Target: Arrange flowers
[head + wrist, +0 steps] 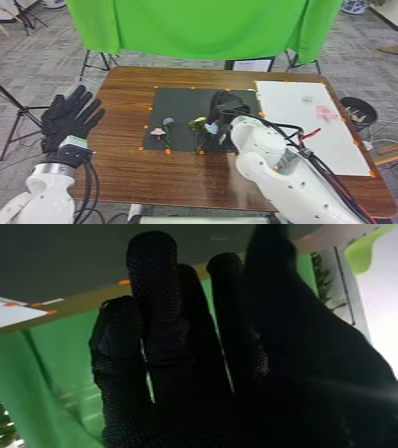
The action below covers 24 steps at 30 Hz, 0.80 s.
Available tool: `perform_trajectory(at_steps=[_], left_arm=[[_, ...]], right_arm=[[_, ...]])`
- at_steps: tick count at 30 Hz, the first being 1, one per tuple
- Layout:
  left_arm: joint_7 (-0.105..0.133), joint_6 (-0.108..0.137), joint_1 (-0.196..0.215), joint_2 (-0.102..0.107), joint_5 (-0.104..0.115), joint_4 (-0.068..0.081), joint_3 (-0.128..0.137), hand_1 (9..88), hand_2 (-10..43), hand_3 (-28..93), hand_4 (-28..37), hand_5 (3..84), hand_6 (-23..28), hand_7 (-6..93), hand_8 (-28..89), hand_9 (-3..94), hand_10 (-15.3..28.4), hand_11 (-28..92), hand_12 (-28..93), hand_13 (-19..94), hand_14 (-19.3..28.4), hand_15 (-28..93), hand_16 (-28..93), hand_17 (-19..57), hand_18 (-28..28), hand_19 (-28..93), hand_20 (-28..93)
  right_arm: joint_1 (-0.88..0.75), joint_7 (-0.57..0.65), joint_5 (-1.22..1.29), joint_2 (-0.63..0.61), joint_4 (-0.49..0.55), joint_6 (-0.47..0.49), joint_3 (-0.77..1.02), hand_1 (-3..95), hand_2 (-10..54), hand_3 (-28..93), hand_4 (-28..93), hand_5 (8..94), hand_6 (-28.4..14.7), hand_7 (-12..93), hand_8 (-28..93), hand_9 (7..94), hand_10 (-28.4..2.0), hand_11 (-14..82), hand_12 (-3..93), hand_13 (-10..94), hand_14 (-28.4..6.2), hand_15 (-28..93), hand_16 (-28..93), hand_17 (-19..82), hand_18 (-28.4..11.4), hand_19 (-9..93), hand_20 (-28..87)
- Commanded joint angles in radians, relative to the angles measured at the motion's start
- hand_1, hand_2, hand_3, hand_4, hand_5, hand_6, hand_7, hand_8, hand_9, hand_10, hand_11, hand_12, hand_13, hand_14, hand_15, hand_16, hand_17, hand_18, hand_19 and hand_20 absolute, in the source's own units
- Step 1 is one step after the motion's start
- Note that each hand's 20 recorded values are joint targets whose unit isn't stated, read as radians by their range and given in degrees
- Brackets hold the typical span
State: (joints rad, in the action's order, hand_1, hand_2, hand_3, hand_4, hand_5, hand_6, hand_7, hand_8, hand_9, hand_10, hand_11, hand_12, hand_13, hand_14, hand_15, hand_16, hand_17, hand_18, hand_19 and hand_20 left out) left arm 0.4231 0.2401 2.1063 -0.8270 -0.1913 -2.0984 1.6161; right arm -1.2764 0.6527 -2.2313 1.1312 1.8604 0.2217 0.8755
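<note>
The right hand [229, 103] is pointing nearly straight fingers near the black mat's [182, 104] right edge, its hold unclear; the left hand [64, 124] is spreading straight, empty fingers beside the table's [120, 167] left edge.

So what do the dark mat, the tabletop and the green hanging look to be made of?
Dark mat: flat, matt and evenly coloured, perhaps card or felt; I can't tell which.
Tabletop: wood or wood-look laminate, smooth, with streaky brown grain.
Green hanging: fabric, judging by its soft vertical folds.
</note>
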Motion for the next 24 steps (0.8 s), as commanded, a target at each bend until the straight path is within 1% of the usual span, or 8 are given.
perform_trajectory(at_steps=[1, 3, 7, 11, 12, 16, 19, 24], left_arm=[[-0.004, -0.007, -0.006, -0.002, 0.001, 0.001, -0.010, 23.6, 14.8, 71, -28.3, 39.0, 8.2, 8.2, -7, 26.1, 13.2, 12, 11, 17, 14.8, 25, -4, -5.8, 13.7, 28, 9], [-0.002, -0.009, -0.004, -0.002, 0.001, 0.000, -0.014, 23.5, 14.8, 71, -28.3, 39.0, 8.2, 8.1, -7, 26.3, 13.2, 12, 11, 17, 14.8, 25, -4, -5.8, 13.7, 28, 9], [-0.009, -0.017, -0.007, 0.001, -0.004, 0.001, -0.019, 23.5, 14.8, 71, -28.3, 39.1, 8.2, 8.2, -7, 26.8, 13.3, 12, 11, 18, 14.8, 25, -4, -5.8, 13.7, 28, 9], [0.020, -0.011, 0.010, 0.007, 0.005, -0.001, -0.019, 23.5, 14.9, 71, -28.3, 39.2, 8.2, 8.3, -7, 27.8, 13.4, 13, 11, 18, 15.0, 26, -4, -5.8, 13.7, 28, 9], [0.011, -0.012, 0.003, 0.002, 0.000, 0.003, -0.021, 23.5, 14.9, 71, -28.3, 39.3, 8.2, 8.3, -7, 28.4, 13.5, 13, 11, 19, 15.1, 26, -4, -5.8, 13.7, 28, 9], [0.016, -0.017, 0.001, 0.006, 0.000, 0.003, -0.020, 23.3, 14.9, 71, -28.3, 39.4, 8.1, 8.3, -7, 28.8, 13.6, 13, 11, 19, 15.2, 26, -4, -5.8, 13.8, 28, 9], [0.035, -0.005, 0.002, 0.011, 0.009, -0.003, -0.027, 23.3, 14.8, 71, -28.3, 39.4, 8.2, 8.4, -7, 28.9, 13.6, 13, 11, 19, 15.3, 26, -4, -5.9, 13.8, 28, 9], [0.035, -0.009, -0.003, 0.012, 0.010, -0.004, -0.035, 23.2, 14.8, 71, -28.3, 39.4, 8.2, 8.5, -7, 29.7, 13.8, 14, 11, 20, 15.4, 26, -4, -5.8, 13.9, 28, 9]], right_arm=[[-0.023, 0.036, -0.026, -0.097, 0.049, -0.066, 0.175, 41.0, -9.5, 76, -25, 62.6, -3.1, 18, -12, 59.6, -16.6, 10.7, 13.5, 68, -11.3, 45, 25, 38, -21.8, 84, 34], [-0.049, 0.028, -0.004, -0.126, 0.031, -0.096, 0.260, 40.8, -9.5, 76, -25, 60.8, -3.5, 17, -12, 58.0, -16.5, 10.5, 13.6, 67, -11.8, 46, 25, 37, -21.7, 83, 34], [-0.102, 0.055, -0.022, -0.193, 0.005, -0.074, 0.388, 42.3, -9.5, 77, -26, 56.0, -3.8, 17, -12, 54.9, -15.6, 10.5, 13.5, 65, -11.8, 51, 25, 36, -20.9, 83, 34], [-0.097, 0.098, 0.024, -0.216, -0.087, -0.073, 0.446, 43.5, -9.5, 78, -27, 51.7, -3.6, 17, -12, 52.7, -14.3, 10.3, 13.1, 66, -11.2, 63, 25, 37, -21.3, 84, 36], [-0.103, 0.105, 0.021, -0.222, -0.096, -0.069, 0.461, 43.9, -9.5, 79, -28, 49.6, -4.0, 17, -12, 50.5, -14.0, 10.1, 12.7, 66, -11.2, 65, 24, 37, -21.4, 84, 37], [-0.098, 0.108, 0.019, -0.243, -0.120, 0.003, 0.487, 44.9, -9.5, 79, -28, 45.0, -4.7, 15, -12, 45.5, -13.7, 9.5, 11.5, 65, -11.2, 67, 23, 37, -21.7, 84, 37], [-0.089, 0.108, 0.036, -0.251, -0.137, 0.058, 0.492, 45.1, -9.5, 80, -28, 42.4, -4.9, 15, -12, 42.1, -13.7, 9.1, 10.6, 64, -11.6, 68, 23, 37, -21.6, 84, 37], [-0.064, 0.125, 0.087, -0.258, -0.176, 0.164, 0.498, 45.0, -9.5, 80, -28, 39.4, -5.5, 14, -12, 38.6, -14.2, 9.7, 9.5, 64, -11.8, 70, 23, 36, -22.2, 84, 37]])
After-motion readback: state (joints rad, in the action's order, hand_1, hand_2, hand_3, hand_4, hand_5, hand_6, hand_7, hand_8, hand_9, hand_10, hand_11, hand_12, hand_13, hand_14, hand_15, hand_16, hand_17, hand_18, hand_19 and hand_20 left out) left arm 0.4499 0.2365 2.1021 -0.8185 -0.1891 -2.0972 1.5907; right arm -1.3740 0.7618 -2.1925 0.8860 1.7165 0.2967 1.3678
